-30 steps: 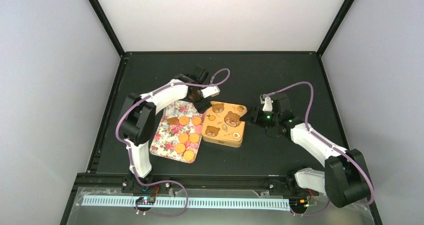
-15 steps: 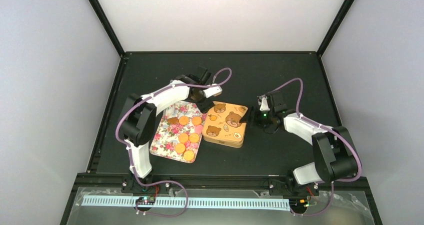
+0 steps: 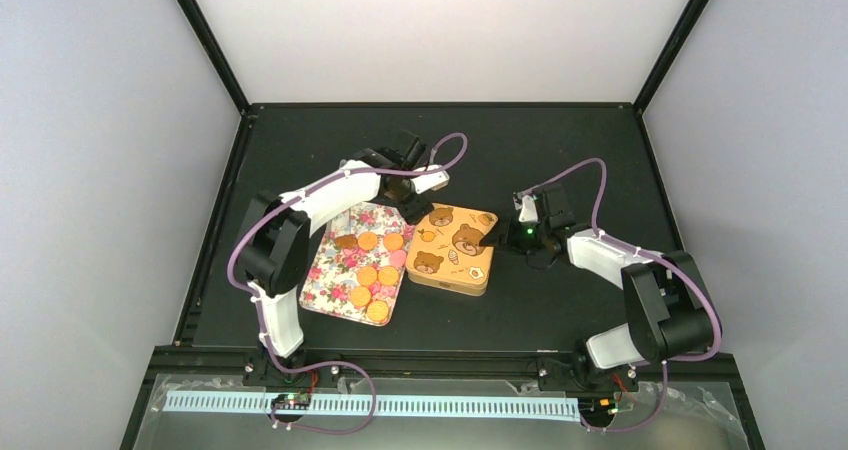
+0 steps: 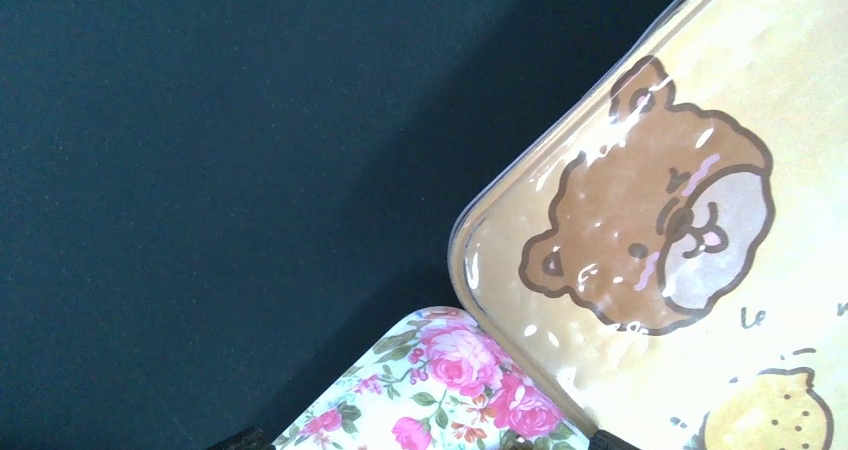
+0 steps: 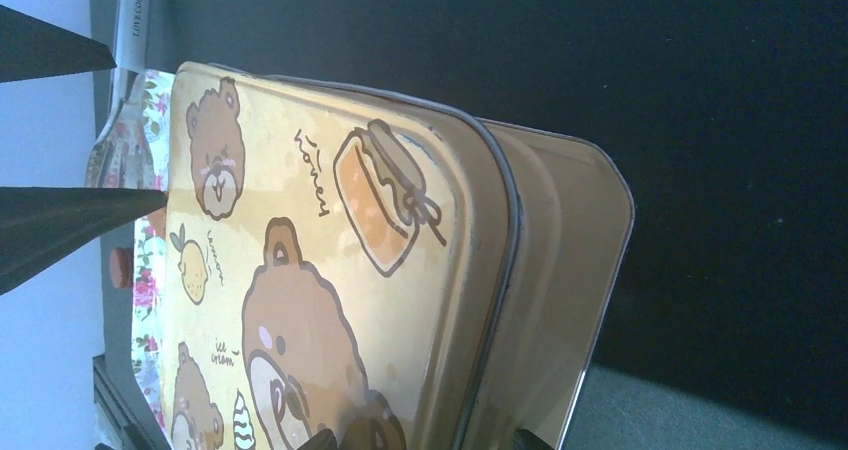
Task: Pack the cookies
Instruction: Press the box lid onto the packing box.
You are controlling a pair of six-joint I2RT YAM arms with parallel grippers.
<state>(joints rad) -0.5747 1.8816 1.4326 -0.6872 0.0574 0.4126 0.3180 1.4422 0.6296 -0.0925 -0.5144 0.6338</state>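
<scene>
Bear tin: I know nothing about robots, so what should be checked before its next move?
1. Cookies lying on the floral tray: ok.
2. Lid off the bear tin: not ok, it covers the tin.
3. Right gripper at the lid's edge: ok.
4. Right gripper's hold on the lid: cannot tell.
5. Left gripper open, by the tin's far corner: ok.

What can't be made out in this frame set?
Tin contents: all views, bear lid covers them.
Right gripper grip on the tin's edge: right wrist view, bottom edge cuts fingertips; overhead too small.
Left gripper: left wrist view, only fingertip ends show at the bottom edge.
Cookies: overhead, too small for fine detail.
</scene>
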